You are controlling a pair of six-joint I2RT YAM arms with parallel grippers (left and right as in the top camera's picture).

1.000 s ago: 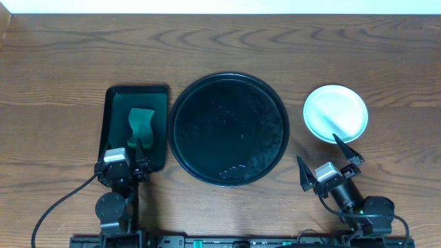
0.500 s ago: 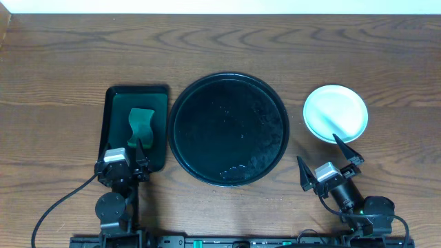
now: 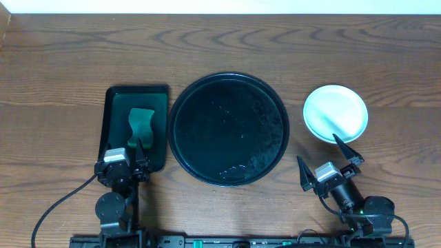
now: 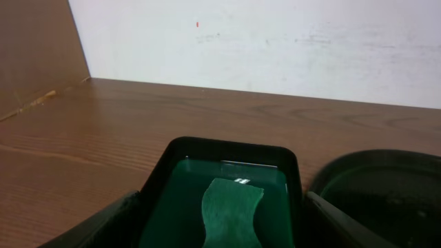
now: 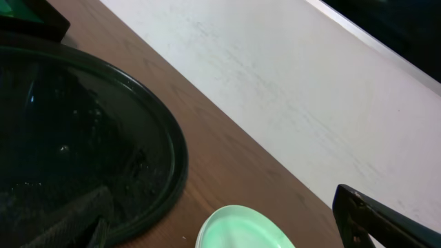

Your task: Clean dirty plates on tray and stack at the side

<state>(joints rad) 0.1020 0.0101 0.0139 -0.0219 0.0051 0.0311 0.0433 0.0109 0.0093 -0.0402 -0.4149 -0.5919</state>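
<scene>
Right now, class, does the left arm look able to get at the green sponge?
Probably yes. The left jaws stand open at the near end of the small green tray, facing the sponge that lies flat inside, and nothing sits between them.

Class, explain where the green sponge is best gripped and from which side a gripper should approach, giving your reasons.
Grip the sponge across its narrow waist, coming from above. It lies flat in the small green tray, whose raised walls likely block a sideways approach.
</scene>
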